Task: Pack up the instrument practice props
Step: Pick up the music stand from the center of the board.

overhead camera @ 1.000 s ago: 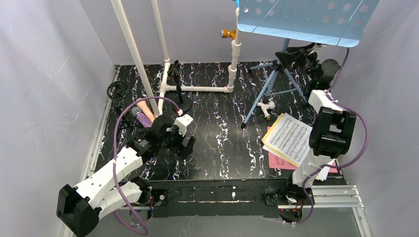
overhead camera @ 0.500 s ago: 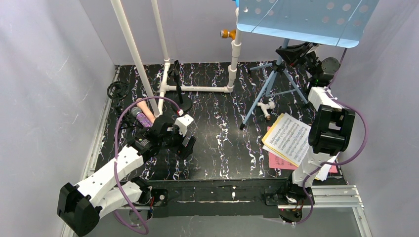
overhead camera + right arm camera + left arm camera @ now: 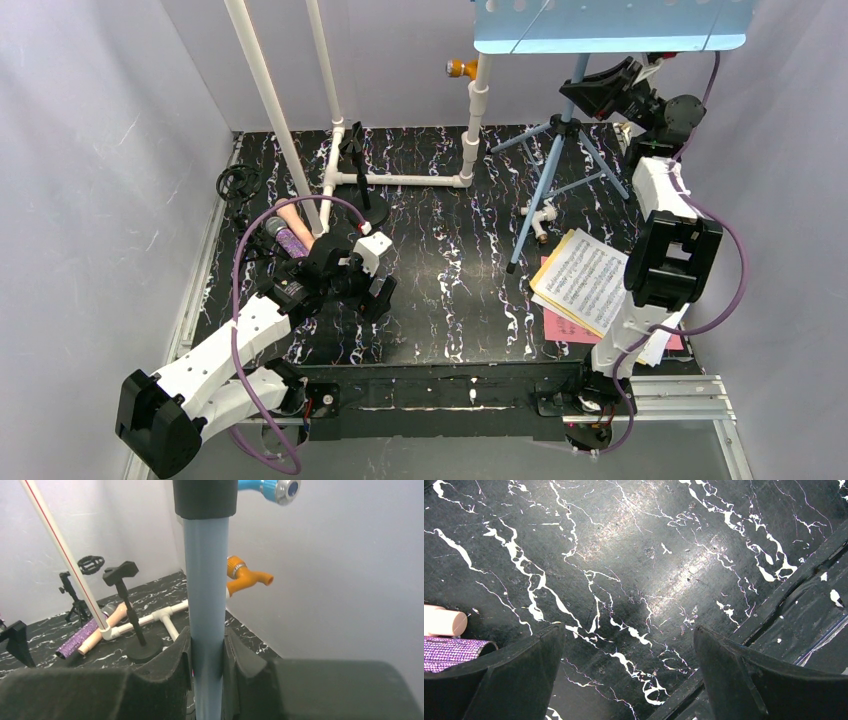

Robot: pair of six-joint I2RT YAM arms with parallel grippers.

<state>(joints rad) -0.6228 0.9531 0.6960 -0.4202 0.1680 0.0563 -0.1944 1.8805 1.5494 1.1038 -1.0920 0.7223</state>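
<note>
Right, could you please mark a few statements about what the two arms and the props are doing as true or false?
1. The right end effector is clamped on the light-blue stand pole. True.
2. The left end effector holds the purple microphone. False: it is open and empty above the table; the microphone lies beside it.
3. The sheet-music pages sit on the music rack. False: they lie on the table by the right arm.
4. The pink microphone lies alongside the purple one. True.
</note>
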